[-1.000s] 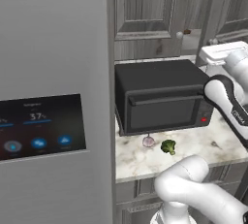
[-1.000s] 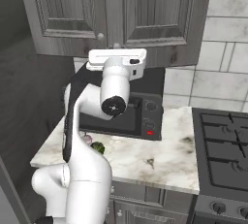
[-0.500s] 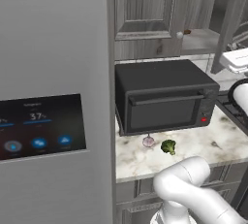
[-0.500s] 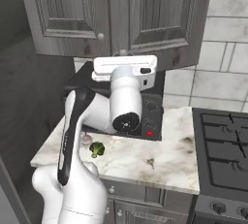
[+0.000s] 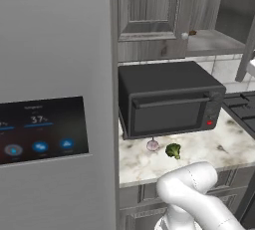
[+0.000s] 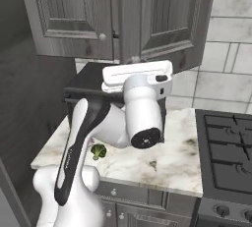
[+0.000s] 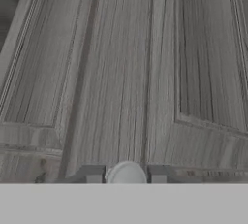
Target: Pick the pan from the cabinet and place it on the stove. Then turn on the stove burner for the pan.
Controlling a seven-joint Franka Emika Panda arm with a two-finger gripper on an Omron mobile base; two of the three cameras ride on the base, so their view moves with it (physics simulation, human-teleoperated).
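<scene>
My gripper (image 7: 127, 174) is shut on the small round knob (image 7: 127, 172) of the grey wood-grain cabinet door (image 7: 121, 72), with a dark fingertip (image 7: 94, 174) on each side of it. In the right base view that door (image 6: 172, 24) stands swung out from the cabinet (image 6: 74, 14), and my white hand (image 6: 140, 81) hides the gripper. The left base view looks into the opened cabinet at its shelf (image 5: 211, 42), where a small reddish-brown tip (image 5: 192, 32) shows; the pan's body is hidden. The black stove (image 6: 226, 157) lies to the right, with knobs along its front.
A black countertop oven (image 5: 169, 102) stands on the marble counter (image 6: 167, 157) under the cabinet, with a broccoli floret (image 5: 173, 150) and a small pinkish-white bulb before it. The steel fridge (image 5: 50, 99) fills the left. My arm's elbow (image 6: 145, 135) hangs over the counter.
The cabinet door has swung outward with the hand on its knob, baring the shelf. The arm has moved right, its hand and forearm mostly out of the left base view.
</scene>
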